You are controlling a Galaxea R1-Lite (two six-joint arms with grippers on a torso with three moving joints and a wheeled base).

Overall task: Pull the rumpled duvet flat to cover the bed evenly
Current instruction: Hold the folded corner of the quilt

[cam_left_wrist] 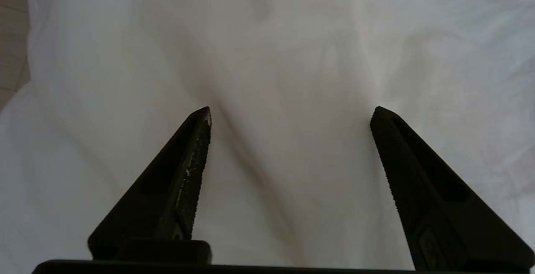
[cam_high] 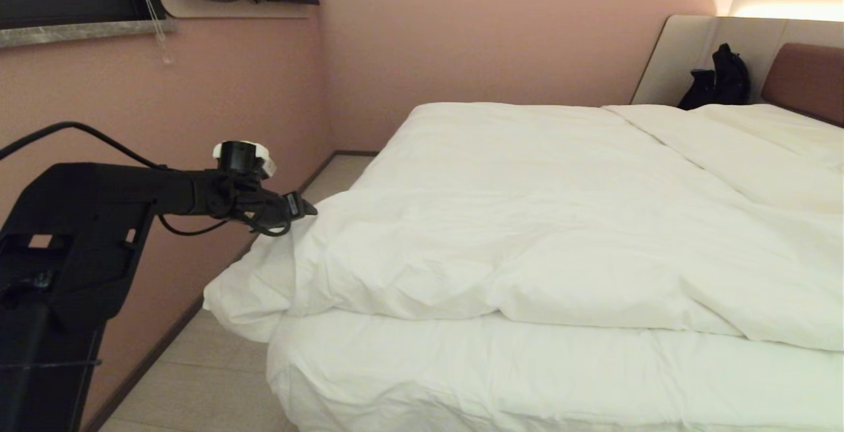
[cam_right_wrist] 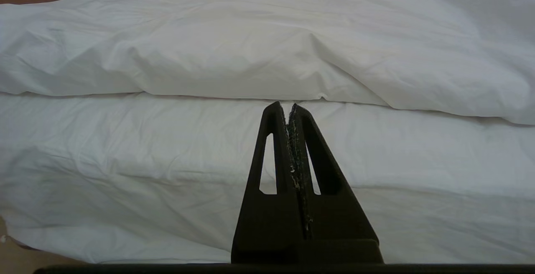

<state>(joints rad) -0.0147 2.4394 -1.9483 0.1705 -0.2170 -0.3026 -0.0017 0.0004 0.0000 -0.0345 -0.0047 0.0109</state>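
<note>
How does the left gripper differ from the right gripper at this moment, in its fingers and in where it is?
The left gripper has its fingers spread wide apart; the right gripper has its fingers pressed together. The left gripper sits at the duvet, by its corner on the wall side of the bed; the right gripper hangs before the near side of the bed, below the duvet's edge, and holds nothing. Both have black, pointed fingers.

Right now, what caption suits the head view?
Left end effector at the duvet's rumpled corner.

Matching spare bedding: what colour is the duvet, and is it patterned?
Plain white, with no pattern, only soft creases. The duvet shows best in the head view.
</note>
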